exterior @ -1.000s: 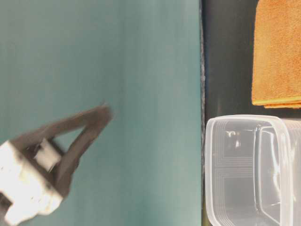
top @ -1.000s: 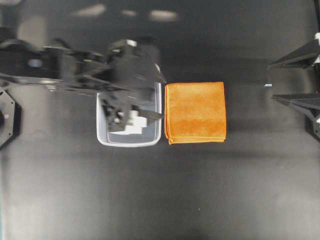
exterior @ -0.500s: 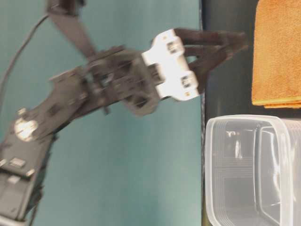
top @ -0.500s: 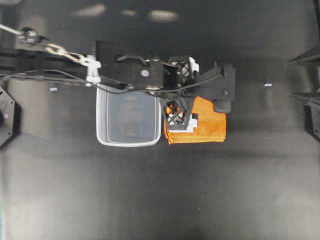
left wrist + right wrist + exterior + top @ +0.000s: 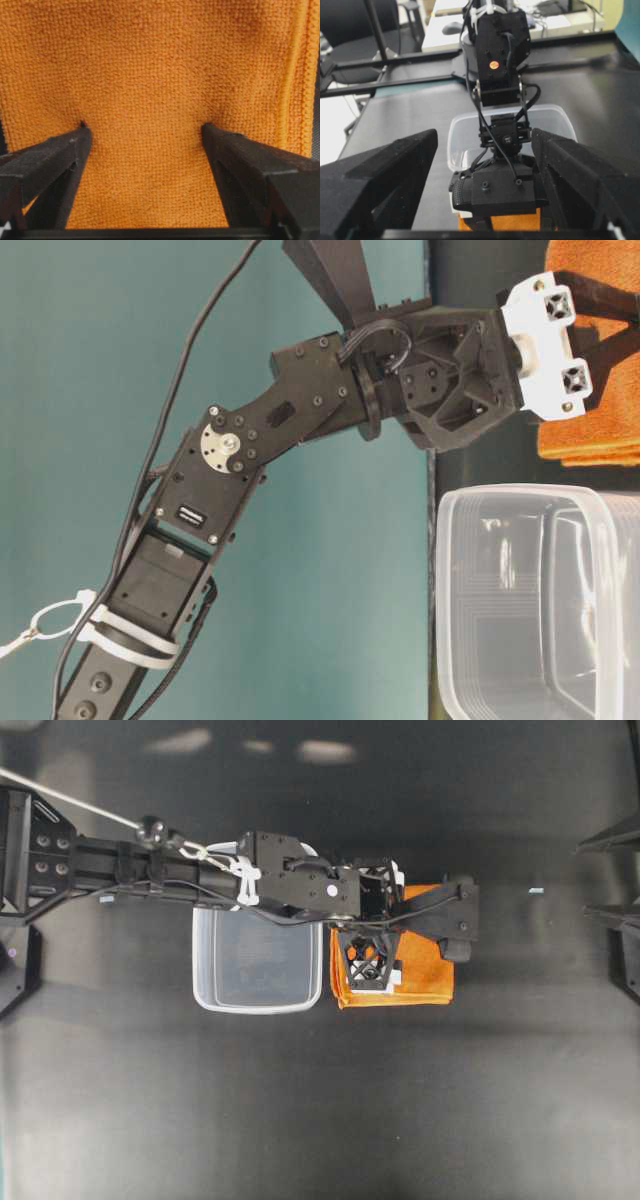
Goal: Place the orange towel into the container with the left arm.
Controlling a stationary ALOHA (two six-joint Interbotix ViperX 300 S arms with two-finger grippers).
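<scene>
Tool point(image 5: 142, 132) splayed, tips denting orange towel point(image 5: 150, 65) beside container point(image 5: 258, 960).

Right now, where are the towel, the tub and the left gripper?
orange towel point(image 5: 428, 982), overhead view, bare cloth right of the gripper.
container point(image 5: 258, 1007), overhead view, its near rim.
left gripper point(image 5: 145, 131), left wrist view, midway between the open fingertips, which press on the towel.

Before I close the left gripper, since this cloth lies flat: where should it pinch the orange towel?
Pinch the middle of the orange towel from straight above. It lies flat and folded, so no edge stands up. The left gripper is open, fingertips pressing dimples into the cloth; closing should gather a fold.
</scene>
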